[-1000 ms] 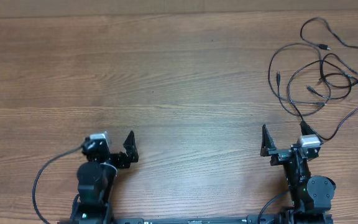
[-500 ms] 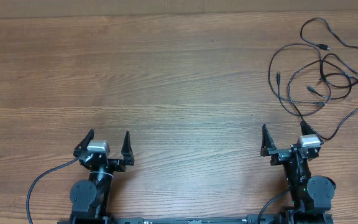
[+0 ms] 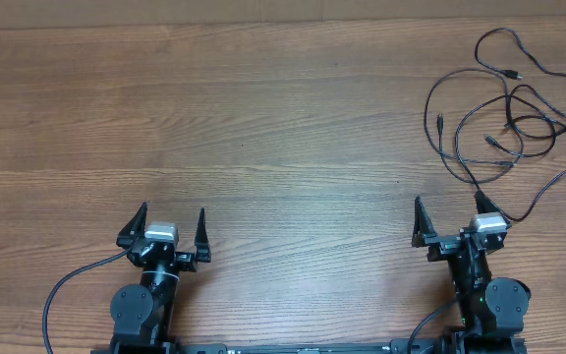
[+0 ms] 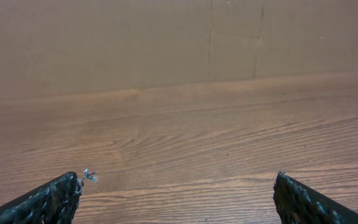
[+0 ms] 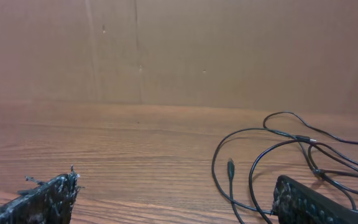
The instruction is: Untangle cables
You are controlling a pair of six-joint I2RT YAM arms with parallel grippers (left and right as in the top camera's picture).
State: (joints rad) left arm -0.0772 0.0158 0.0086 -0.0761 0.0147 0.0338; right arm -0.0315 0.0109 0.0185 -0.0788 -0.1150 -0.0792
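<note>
Black fingers spread wide on the right gripper (image 3: pixel 449 206), and there's nothing between them: it's empty. Just past its right finger (image 5: pixel 309 205) the nearest strand of the cables (image 3: pixel 534 120) sweeps by; touching or not, I cannot tell. Beyond that gripper and off to its right, the thin black cables lie in a loose, overlapping tangle on the wooden table (image 3: pixel 283 118), with one small plug end (image 5: pixel 230 167) showing inside a loop. Well off to the right gripper's left, the left gripper (image 3: pixel 172 212) sits level with it, just as wide open and empty too.
</note>
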